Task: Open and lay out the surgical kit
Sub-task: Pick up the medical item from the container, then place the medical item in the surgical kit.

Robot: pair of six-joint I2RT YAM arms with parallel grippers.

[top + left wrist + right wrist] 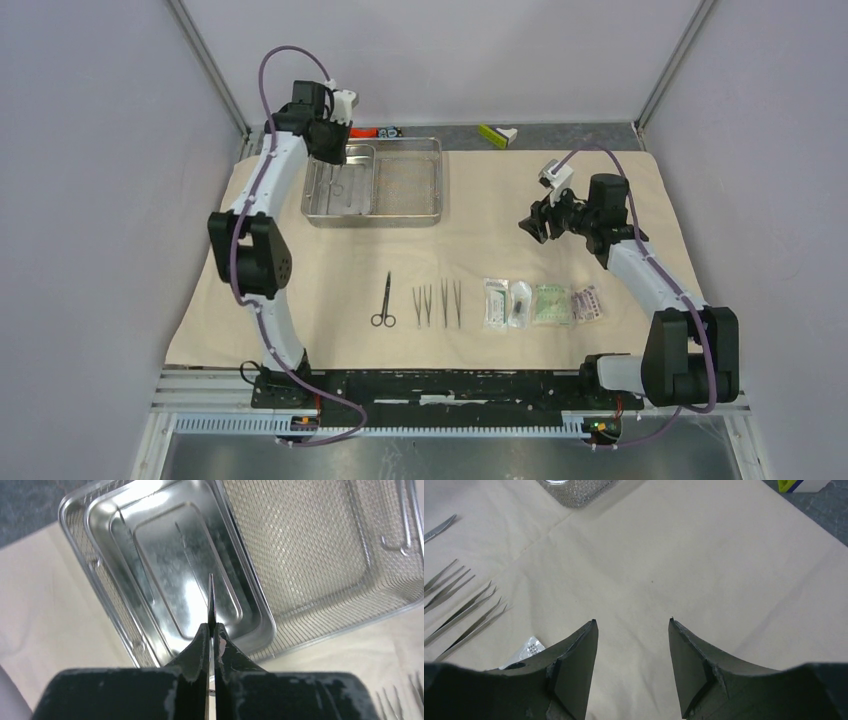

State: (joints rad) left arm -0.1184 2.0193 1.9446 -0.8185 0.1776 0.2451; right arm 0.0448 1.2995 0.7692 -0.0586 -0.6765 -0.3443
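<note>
Surgical kit point(470, 250) is out and spread across the surface point(580, 133), with the beige cloth wrap point(600, 180) lying flat and open underneath everything. Up at the back of the cloth sits the steel tray point(400, 221), mesh-walled, and the smaller inner tray point(345, 195) is tucked into its left half. Over that inner tray hangs the left end effector point(330, 150), fingers pinched tight together, and from the left wrist view you can see a thin metal instrument point(211, 600) clamped between them, its pointed tip poking forward above the shiny tray floor; what kind of instrument it is cannot be told from here. Down the middle of the cloth, the line-up: scissors point(383, 300) on the left, then tweezers point(417, 303), then forceps point(445, 300) side by side, all lying lengthwise and apart from one another. To their right, four small sealed packets point(540, 303) in a neat row, edge to edge. Over on the right, the right end effector point(530, 225) hovers above bare cloth with its fingers spread wide and nothing between them. Beyond the cloth's far edge lie a yellow-green and white object point(497, 134) and some small orange and black pieces point(375, 131).
</note>
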